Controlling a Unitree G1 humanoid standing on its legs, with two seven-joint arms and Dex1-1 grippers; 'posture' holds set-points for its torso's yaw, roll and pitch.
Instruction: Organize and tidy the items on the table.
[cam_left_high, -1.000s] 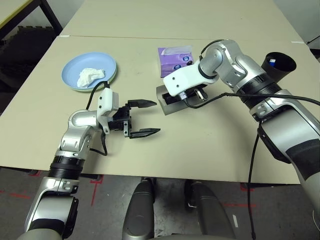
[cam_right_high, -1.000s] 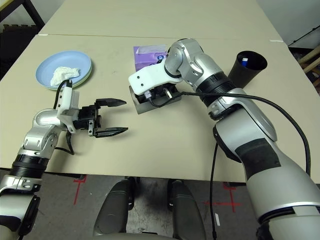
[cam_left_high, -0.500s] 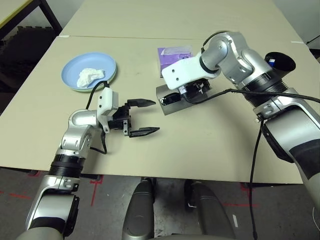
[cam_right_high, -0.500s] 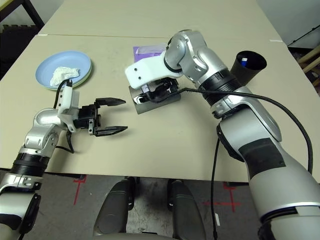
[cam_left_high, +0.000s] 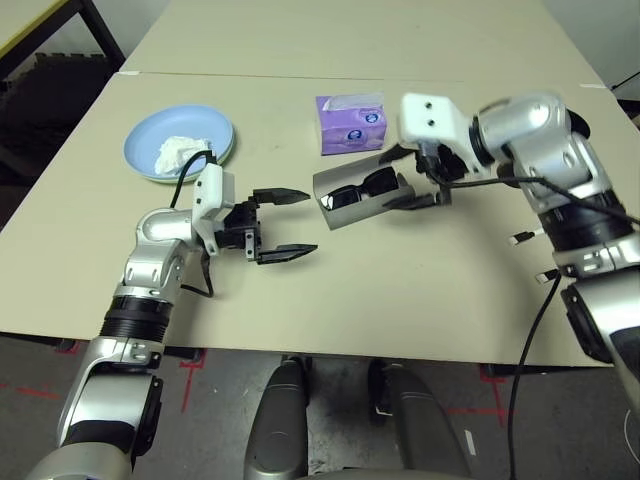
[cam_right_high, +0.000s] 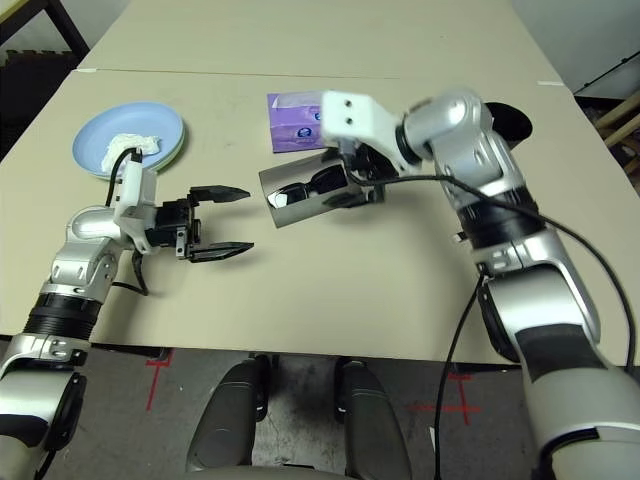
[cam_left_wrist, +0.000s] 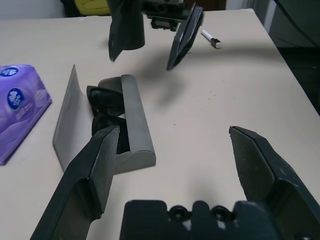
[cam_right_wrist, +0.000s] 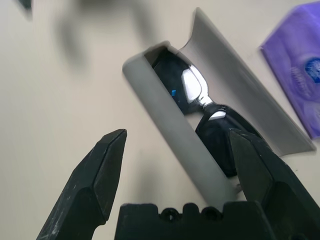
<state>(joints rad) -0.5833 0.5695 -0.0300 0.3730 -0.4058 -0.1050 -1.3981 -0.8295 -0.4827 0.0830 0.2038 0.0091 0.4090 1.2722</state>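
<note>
Head stereo pair: high, looking forward and down over the table (cam_left_high: 420, 290).
Left wrist: low, level, facing the glasses case (cam_left_wrist: 125, 125).
Right wrist: close above the same case.

Purple tissue pack (cam_left_high: 351, 122) on tabletop

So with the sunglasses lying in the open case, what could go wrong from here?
The glasses case lid stands open, so closing it askew could pinch the sunglasses. The open right gripper hangs close beside the case and could knock it. The tissue pack sits just behind, so a shoved case could hit it.
</note>
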